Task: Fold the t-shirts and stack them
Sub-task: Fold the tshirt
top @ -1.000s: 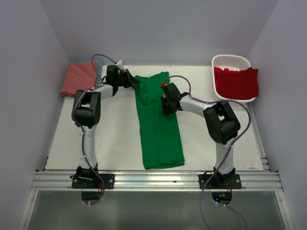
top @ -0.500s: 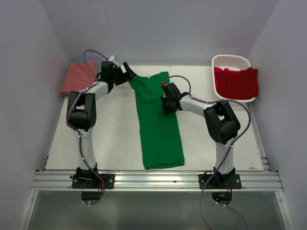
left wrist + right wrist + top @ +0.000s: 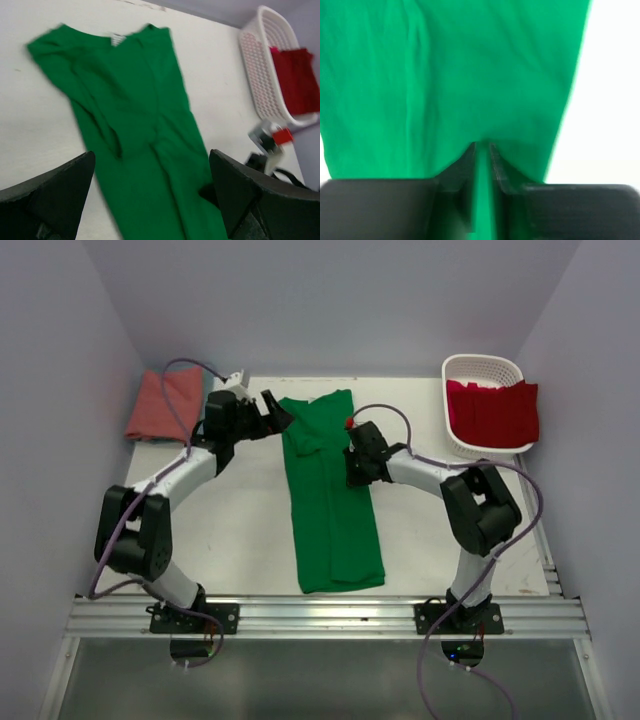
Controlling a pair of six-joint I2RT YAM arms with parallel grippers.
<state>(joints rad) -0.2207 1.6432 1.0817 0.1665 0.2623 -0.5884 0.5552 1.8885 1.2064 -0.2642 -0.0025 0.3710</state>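
The green t-shirt (image 3: 330, 505) lies as a long folded strip down the middle of the table, collar end far. My left gripper (image 3: 279, 411) hovers open beside its far left corner, holding nothing; in the left wrist view the green t-shirt (image 3: 135, 100) spreads between and beyond the open left gripper (image 3: 152, 155). My right gripper (image 3: 353, 468) rests on the shirt's right edge. In the right wrist view the right gripper (image 3: 481, 145) has its jaws almost together, with the green t-shirt (image 3: 470, 65) beneath showing through the gap between them.
A salmon-pink t-shirt (image 3: 163, 405) lies folded at the far left corner. A white lattice basket (image 3: 483, 367) at the far right holds a red t-shirt (image 3: 492, 412) draped over its rim. The basket (image 3: 262, 70) also shows in the left wrist view.
My left gripper has opened, let go of the green shirt's far left corner and drawn back, its elbow swinging down and left. The right gripper has shifted slightly right.
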